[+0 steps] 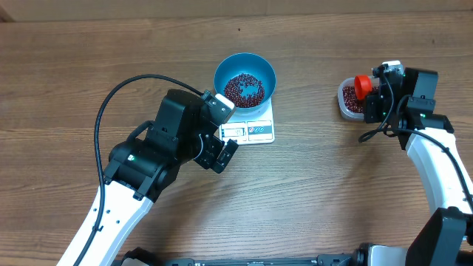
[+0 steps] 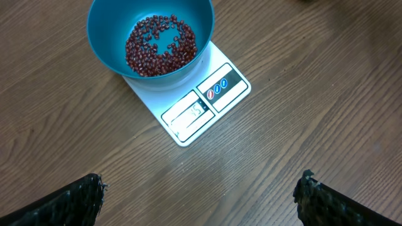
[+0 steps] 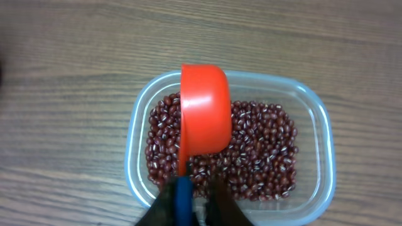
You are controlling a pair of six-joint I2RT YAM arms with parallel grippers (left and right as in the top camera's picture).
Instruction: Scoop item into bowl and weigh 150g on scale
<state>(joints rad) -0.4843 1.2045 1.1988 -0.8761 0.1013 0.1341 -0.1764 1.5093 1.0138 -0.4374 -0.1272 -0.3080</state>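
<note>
Brown wood-grain laminate: the worktop (image 1: 89, 59), which we see with its far edge showing along the top of the overhead view.

Item 1. We list a flat white rectangular kitchen scale (image 1: 255, 130) near the middle. Its display-and-button strip faces the left arm. The digits are too small for us to read.

Item 2. A round, deep, bright blue bowl (image 1: 267, 72) sits on the scale. It covers the far part of the platform and overhangs it slightly, leaving the display strip uncovered.

Item 3. Small dark red-brown beans (image 1: 244, 89) lie in a thin, loose layer on the bowl's floor, with blue showing through a gap at the centre. The walls above them are bare.

Item 4. A clear rounded-rectangular plastic tub (image 1: 344, 103) stands well apart to the right, with a wide strip of open wood between it and the scale. More of the same beans (image 3: 264, 144) fill its floor in a thicker, glossy maroon bed.

Item 5. An orange-red plastic scoop (image 3: 204, 113) hangs over the tub, rounded shell towards the wrist camera. We cannot tell whether it touches the beans.

Item 6. The right gripper (image 3: 191, 204) is closed on the scoop's handle.

Item 7. The left gripper (image 2: 201, 198) has its jaws spread wide and holds nothing. It sits above bare wood just short of the scale's display edge.
</note>
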